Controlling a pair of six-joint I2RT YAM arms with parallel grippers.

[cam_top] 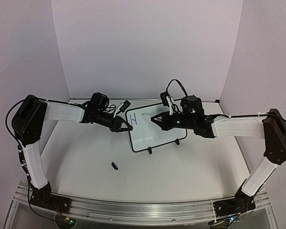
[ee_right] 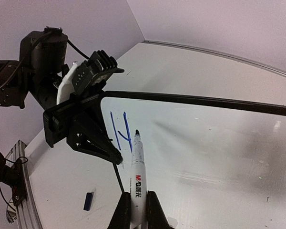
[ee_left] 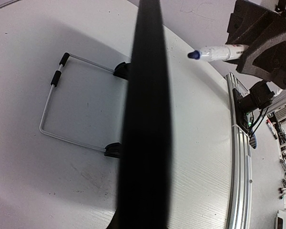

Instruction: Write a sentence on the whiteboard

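The whiteboard stands tilted at mid-table; its black frame edge cuts straight down the left wrist view. My left gripper is shut on the whiteboard's left edge, as the right wrist view also shows. My right gripper is shut on a white marker with its cap off. Of the sentence, one blue letter H shows near the board's top left corner. The marker tip sits just right of the H; I cannot tell whether it touches. From the left wrist, the marker points left out of the right gripper.
The marker's blue cap lies on the table in front of the board, left of the right gripper. A wire stand props the board from behind. An aluminium rail runs along the near edge. White walls close the back and sides.
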